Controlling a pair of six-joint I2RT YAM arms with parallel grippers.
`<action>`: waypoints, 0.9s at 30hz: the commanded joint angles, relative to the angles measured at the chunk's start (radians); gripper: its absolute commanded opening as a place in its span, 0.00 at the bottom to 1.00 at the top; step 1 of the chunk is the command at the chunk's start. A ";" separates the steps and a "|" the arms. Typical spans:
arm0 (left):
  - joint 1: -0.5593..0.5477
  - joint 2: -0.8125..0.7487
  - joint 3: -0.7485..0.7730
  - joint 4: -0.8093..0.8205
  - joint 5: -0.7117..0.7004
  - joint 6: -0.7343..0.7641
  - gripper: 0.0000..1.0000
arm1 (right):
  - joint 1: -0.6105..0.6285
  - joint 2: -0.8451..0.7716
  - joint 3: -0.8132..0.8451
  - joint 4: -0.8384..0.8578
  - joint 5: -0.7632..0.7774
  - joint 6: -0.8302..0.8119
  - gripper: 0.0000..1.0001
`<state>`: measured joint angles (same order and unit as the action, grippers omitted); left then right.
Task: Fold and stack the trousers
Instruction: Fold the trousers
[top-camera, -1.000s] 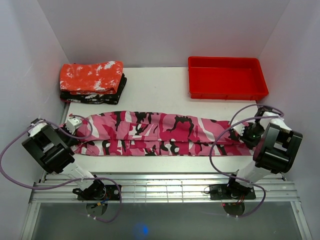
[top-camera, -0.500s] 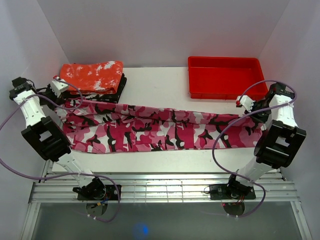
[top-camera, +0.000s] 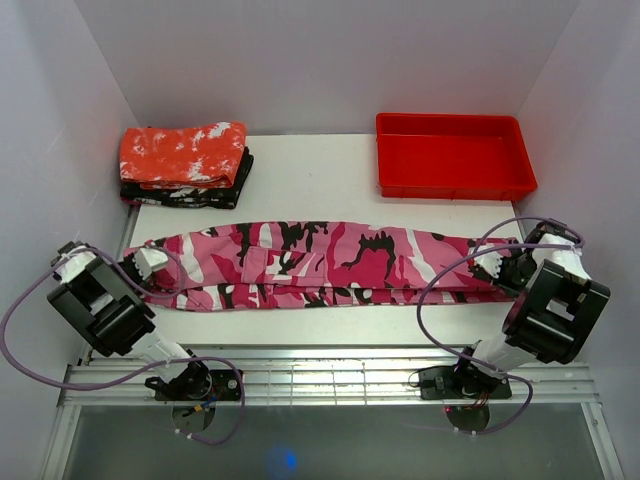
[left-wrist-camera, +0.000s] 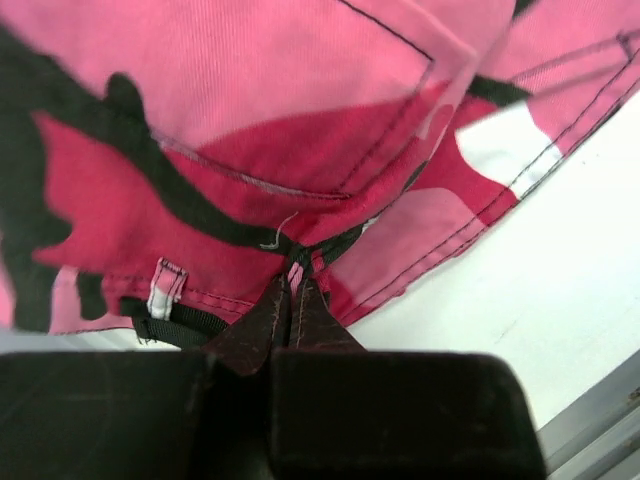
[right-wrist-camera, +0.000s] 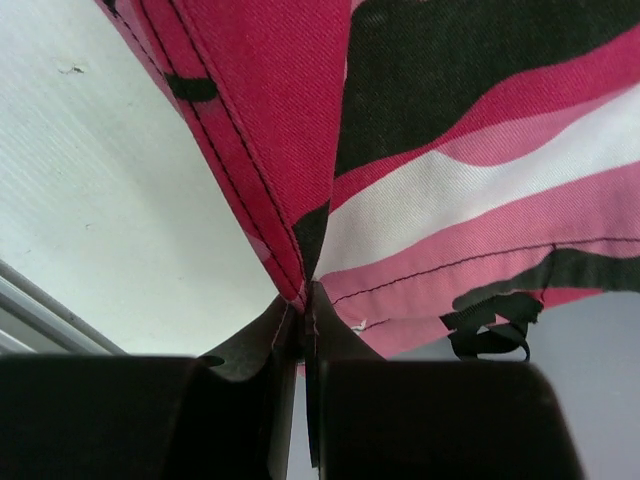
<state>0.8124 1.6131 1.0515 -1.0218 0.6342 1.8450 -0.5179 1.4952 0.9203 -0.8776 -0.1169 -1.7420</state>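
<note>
The pink camouflage trousers (top-camera: 320, 262) lie stretched lengthwise across the table's front half, folded along their length. My left gripper (top-camera: 143, 264) is shut on the trousers' left end, the waist end with a pocket seam; in the left wrist view (left-wrist-camera: 294, 285) its fingers pinch the cloth edge (left-wrist-camera: 330, 150). My right gripper (top-camera: 497, 266) is shut on the right end; in the right wrist view (right-wrist-camera: 304, 298) its fingers pinch the hem of the trousers (right-wrist-camera: 450, 200). Both ends sit low near the table.
A folded red cloth with white speckles (top-camera: 183, 153) lies on a dark folded garment (top-camera: 190, 192) at the back left. A red tray (top-camera: 453, 155) stands at the back right. The white table (top-camera: 310, 180) shows between them. Metal rails (top-camera: 320, 375) run along the front.
Both grippers have come back toward the near edge and down with the trousers' ends. The cloth, spread wide and lifted half a second ago, now lies narrower, folded along its length.
</note>
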 joint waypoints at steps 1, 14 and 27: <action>0.005 -0.027 -0.121 0.142 -0.158 0.079 0.00 | -0.008 0.002 -0.031 0.107 0.057 -0.033 0.08; 0.011 0.054 0.066 0.054 -0.101 -0.047 0.00 | -0.013 0.060 0.106 0.057 0.025 0.032 0.08; 0.033 0.091 0.050 0.051 -0.151 -0.009 0.00 | -0.085 0.001 0.111 -0.023 0.019 -0.100 0.08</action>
<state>0.8181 1.7294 1.1297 -1.0561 0.5587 1.7893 -0.5648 1.5593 1.0580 -0.9329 -0.1761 -1.7683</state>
